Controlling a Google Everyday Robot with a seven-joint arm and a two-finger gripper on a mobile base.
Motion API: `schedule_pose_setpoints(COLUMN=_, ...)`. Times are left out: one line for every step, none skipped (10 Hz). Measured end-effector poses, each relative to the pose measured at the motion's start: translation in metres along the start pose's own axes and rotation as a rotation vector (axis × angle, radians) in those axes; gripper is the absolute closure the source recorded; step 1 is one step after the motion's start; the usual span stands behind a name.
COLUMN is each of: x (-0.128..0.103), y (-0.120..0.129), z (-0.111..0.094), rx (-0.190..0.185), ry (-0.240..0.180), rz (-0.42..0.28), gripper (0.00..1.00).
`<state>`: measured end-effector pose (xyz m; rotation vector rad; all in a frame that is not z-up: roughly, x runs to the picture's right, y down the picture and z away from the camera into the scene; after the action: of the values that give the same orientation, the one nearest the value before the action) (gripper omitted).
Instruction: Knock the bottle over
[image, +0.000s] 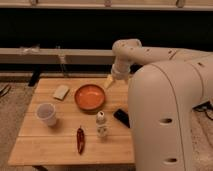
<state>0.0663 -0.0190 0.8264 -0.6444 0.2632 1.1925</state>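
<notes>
The bottle (102, 124) is small, white and plastic-looking, with a rounded cap and a faint darker patch around its middle. It stands upright on the wooden table (50, 146), just off the near rim of the orange bowl (90, 97). The bowl is round, shallow and smooth, with a matte glow inside. The table top is made of pale planks with visible seams. To the bowl's near-left side sits a whitish translucent cup (46, 114), tapered and open-mouthed. Beyond the bowl on that same side lies a pale, flat, roughly square block (61, 92). A slim, glossy red chili pepper (80, 139) lies lengthwise further toward the camera than the bottle. A flat black rectangular device (121, 117) lies close beside the bottle, on the side away from the cup. The gripper (110, 81), with a pale yellowish tip below a smooth white rounded arm (125, 52), hangs above the table to the right of the bowl. It and the bottle are well apart, not touching. The gripper is parted.
</notes>
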Motion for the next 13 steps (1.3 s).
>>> schedule_pose_setpoints(x=0.0, y=0.0, z=0.0, rx=0.0, ry=0.0, rz=0.0, gripper=0.2)
schedule_pose_setpoints(x=0.0, y=0.0, z=0.0, rx=0.0, ry=0.0, rz=0.0, gripper=0.2)
schedule_pose_setpoints(x=0.0, y=0.0, z=0.0, rx=0.0, ry=0.0, rz=0.0, gripper=0.2)
schedule_pose_setpoints(x=0.0, y=0.0, z=0.0, rx=0.0, ry=0.0, rz=0.0, gripper=0.2)
schedule_pose_setpoints(x=-0.001, y=-0.001, z=0.0, rx=0.005, ry=0.0, rz=0.003, gripper=0.2)
schedule_pose_setpoints(x=0.002, y=-0.001, z=-0.001, rx=0.006, ry=0.006, rz=0.0, gripper=0.2)
schedule_pose_setpoints(x=0.008, y=-0.001, z=-0.005, rx=0.009, ry=0.009, rz=-0.007, gripper=0.2)
schedule_pose_setpoints(x=0.021, y=0.001, z=-0.009, rx=0.01, ry=0.018, rz=-0.016, gripper=0.2)
schedule_pose_setpoints(x=0.036, y=0.012, z=-0.014, rx=0.004, ry=0.016, rz=-0.028, gripper=0.2)
schedule_pose_setpoints(x=0.051, y=0.024, z=-0.019, rx=-0.003, ry=0.013, rz=-0.038, gripper=0.2)
schedule_pose_setpoints(x=0.062, y=0.032, z=-0.022, rx=-0.01, ry=0.012, rz=-0.044, gripper=0.2)
schedule_pose_setpoints(x=0.076, y=0.042, z=-0.026, rx=-0.022, ry=0.01, rz=-0.051, gripper=0.2)
schedule_pose_setpoints(x=0.094, y=0.058, z=-0.031, rx=-0.042, ry=0.011, rz=-0.066, gripper=0.2)
